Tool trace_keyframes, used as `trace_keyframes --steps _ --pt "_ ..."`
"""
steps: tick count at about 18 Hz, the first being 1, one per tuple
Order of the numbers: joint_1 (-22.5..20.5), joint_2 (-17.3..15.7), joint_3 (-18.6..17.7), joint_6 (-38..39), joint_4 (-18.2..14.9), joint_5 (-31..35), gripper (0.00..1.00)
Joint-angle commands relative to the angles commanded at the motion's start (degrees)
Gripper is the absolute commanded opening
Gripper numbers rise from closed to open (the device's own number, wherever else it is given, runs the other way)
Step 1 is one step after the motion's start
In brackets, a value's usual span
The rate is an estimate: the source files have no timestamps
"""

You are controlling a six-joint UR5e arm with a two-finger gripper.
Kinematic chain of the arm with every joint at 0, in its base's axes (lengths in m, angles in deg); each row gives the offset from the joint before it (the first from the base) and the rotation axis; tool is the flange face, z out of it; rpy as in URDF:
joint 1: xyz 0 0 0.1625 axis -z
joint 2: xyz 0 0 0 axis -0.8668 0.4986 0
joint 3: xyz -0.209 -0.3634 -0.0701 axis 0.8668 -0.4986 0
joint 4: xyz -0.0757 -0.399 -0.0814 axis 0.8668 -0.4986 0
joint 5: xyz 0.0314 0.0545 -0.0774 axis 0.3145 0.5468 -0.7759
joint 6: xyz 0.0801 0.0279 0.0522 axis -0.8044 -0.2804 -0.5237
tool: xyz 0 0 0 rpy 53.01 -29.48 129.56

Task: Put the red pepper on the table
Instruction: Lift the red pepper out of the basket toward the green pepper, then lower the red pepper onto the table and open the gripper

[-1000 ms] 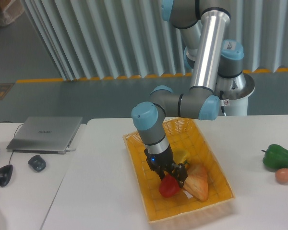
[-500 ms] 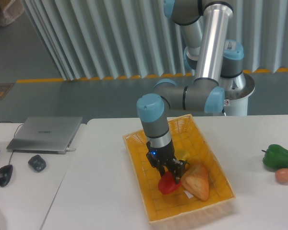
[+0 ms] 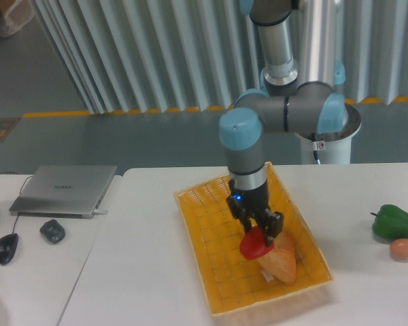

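Note:
The red pepper (image 3: 254, 245) hangs in the air above the yellow woven basket (image 3: 211, 231), lifted off its floor. My gripper (image 3: 261, 231) points down from the arm and is shut on the pepper's top. The pepper sits over the right half of the basket, just above an orange-tan wedge-shaped item (image 3: 280, 261). The white table (image 3: 143, 258) spreads out on both sides of the basket.
A green pepper (image 3: 393, 221) and a small orange-brown round item (image 3: 402, 249) lie near the table's right edge. On the neighbouring desk to the left are a closed laptop (image 3: 64, 190), a dark puck-like object (image 3: 52, 231) and a mouse (image 3: 6, 248).
The arm has risen and swung to the right, carrying the red pepper up off the basket floor and over the orange-tan wedge. The yellow item behind it is now hidden.

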Motion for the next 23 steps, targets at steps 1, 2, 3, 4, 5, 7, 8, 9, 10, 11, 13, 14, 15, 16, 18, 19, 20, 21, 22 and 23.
trace_keyframes --steps 1,2,3,4,5,7,8,9,10,11,13,14,15,16,18,19,20,21,22,23 --pt "-0.7 -0.2 0.0 -1.0 -0.1 0.1 0.36" --pt "-1.7 -0.4 -0.1 -2.2 -0.2 0.2 0.36" --pt "-2.6 -0.7 0.0 -4.1 0.0 0.3 0.36" --pt "-4.0 -0.9 0.5 -6.1 -0.1 0.2 0.36" --pt "-5.7 -0.9 0.8 -7.8 0.0 0.2 0.36" --pt "-7.8 -0.9 0.8 -10.5 0.1 0.4 0.36" --pt "-8.8 -0.7 0.8 -12.0 0.3 0.6 0.36" --pt "-9.7 -0.6 0.8 -13.4 0.5 1.1 0.36" --pt "-11.3 -0.6 0.7 -15.1 0.6 2.1 0.36" --pt "-12.3 -0.4 0.8 -16.9 0.7 2.7 0.36" --pt "-14.5 0.2 0.5 -21.8 2.3 5.3 0.36" --pt "-15.4 0.4 0.4 -23.4 2.8 6.1 0.36" --pt "-16.3 0.6 0.4 -25.2 3.1 6.7 0.36" --pt "-17.3 0.6 0.4 -27.6 3.1 6.8 0.36" --pt "-18.9 1.0 0.3 -32.9 3.2 6.7 0.36" --pt "-19.7 1.1 0.3 -35.7 3.2 6.7 0.36" --pt "-20.5 1.1 0.3 -38.3 3.2 6.5 0.36" --pt "-21.1 1.2 0.3 -40.9 3.2 6.2 0.36" --pt "-21.9 1.2 0.0 -43.3 3.1 6.2 0.36" --pt "-22.6 1.2 0.0 -45.3 3.2 5.8 0.36"
